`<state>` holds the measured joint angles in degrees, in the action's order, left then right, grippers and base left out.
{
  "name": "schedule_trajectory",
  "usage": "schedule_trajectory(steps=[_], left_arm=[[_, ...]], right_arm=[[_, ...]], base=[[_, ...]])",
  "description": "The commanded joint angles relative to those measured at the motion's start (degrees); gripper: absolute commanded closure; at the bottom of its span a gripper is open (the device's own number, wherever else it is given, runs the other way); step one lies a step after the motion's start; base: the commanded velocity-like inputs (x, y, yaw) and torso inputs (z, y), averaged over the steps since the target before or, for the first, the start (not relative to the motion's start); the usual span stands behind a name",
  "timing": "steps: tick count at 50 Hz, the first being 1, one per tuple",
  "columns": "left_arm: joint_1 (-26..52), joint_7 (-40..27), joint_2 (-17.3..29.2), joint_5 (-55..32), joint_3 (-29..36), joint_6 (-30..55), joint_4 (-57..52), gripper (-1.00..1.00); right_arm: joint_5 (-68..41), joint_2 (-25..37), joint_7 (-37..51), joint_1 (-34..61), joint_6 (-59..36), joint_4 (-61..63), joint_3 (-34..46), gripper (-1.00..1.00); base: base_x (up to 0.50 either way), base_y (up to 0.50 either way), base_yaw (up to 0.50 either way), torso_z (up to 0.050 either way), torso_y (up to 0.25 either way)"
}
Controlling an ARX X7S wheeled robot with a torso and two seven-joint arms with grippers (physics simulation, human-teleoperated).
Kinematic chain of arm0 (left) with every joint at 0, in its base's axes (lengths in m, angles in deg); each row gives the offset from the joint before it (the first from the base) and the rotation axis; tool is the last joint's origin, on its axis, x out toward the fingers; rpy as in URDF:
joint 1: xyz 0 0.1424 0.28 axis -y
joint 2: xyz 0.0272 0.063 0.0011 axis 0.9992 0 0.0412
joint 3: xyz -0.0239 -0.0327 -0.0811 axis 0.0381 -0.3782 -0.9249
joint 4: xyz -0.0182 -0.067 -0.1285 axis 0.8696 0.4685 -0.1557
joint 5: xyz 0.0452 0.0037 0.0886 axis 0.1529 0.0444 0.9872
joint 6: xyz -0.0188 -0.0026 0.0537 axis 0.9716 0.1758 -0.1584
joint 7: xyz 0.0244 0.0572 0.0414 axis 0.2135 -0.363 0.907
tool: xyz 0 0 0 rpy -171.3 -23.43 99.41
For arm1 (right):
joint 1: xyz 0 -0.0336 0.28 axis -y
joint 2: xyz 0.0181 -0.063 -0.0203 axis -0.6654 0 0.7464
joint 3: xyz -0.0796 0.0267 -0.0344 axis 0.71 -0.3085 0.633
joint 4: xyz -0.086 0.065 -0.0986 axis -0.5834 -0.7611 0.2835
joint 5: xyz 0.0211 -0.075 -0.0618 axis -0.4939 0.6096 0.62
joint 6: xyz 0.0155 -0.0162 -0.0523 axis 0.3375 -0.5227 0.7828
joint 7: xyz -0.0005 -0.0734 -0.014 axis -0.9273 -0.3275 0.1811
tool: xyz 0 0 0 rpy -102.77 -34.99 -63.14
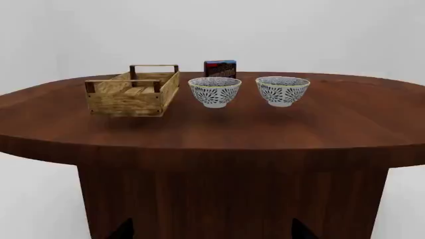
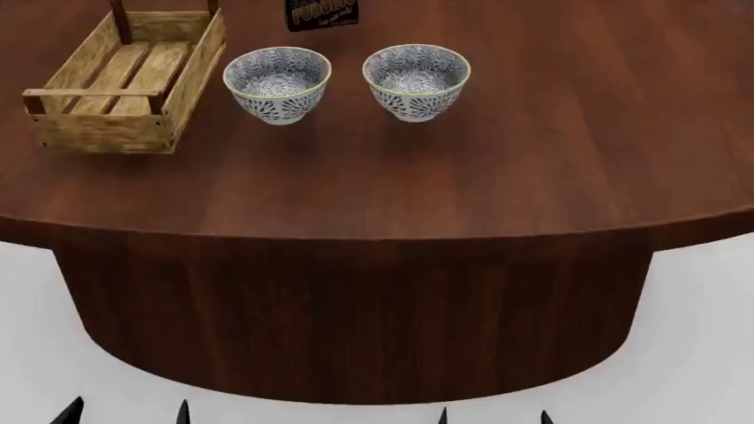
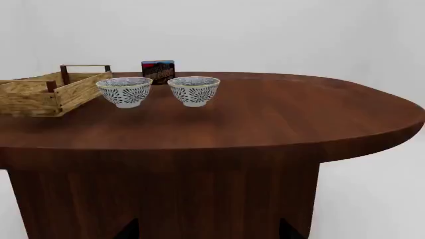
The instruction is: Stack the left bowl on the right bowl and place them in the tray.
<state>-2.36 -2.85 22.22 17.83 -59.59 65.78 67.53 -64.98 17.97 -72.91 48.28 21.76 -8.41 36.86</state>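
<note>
Two white bowls with dark flower patterns stand side by side on the brown table: the left bowl (image 2: 277, 84) (image 1: 214, 91) (image 3: 124, 91) and the right bowl (image 2: 416, 81) (image 1: 282, 90) (image 3: 193, 90). The light-brown wooden tray (image 2: 118, 84) (image 1: 133, 90) (image 3: 47, 92) stands just left of the left bowl, empty. My left gripper (image 2: 126, 413) (image 1: 211, 230) and right gripper (image 2: 493, 416) (image 3: 204, 230) hang below the table's front edge, far from the bowls. Only the dark fingertips show, set wide apart, with nothing between them.
A dark pudding box (image 2: 323, 13) (image 1: 220, 68) (image 3: 158, 70) stands behind the bowls. The table (image 2: 471, 194) is a rounded wooden top on a broad pedestal, with its front edge between my grippers and the bowls.
</note>
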Motion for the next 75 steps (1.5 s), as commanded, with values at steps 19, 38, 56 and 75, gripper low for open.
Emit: schedule_trajectory(steps=[19, 38, 56, 75], left_arm=[[-0.4, -3.6, 3.0, -6.8, 1.8, 0.3, -2.4, -1.00], [8.2, -8.5, 7.5, -9.8, 2.0, 25.3, -30.2, -1.00], [10.0, -40.7, 29.2, -36.6, 3.5, 37.6, -60.0, -1.00], [37.1, -81.9, 67.7, -44.1, 54.4, -1.7, -59.9, -1.00]], right_arm=[[-4.0, 4.5, 5.3, -1.0, -2.9, 5.1, 2.3, -1.00], [-3.2, 10.1, 8.6, 4.6, -31.5, 33.9, 1.4, -1.00], [-4.3, 13.5, 12.3, 14.3, -58.6, 60.0, 2.9, -1.00], [-61.4, 54.7, 74.4, 33.9, -38.9, 59.8, 24.4, -1.00]], base=[[0.00, 0.00, 0.00, 0.000, 0.000], [0.00, 0.00, 0.00, 0.000, 0.000], [0.00, 0.00, 0.00, 0.000, 0.000], [0.00, 0.00, 0.00, 0.000, 0.000]])
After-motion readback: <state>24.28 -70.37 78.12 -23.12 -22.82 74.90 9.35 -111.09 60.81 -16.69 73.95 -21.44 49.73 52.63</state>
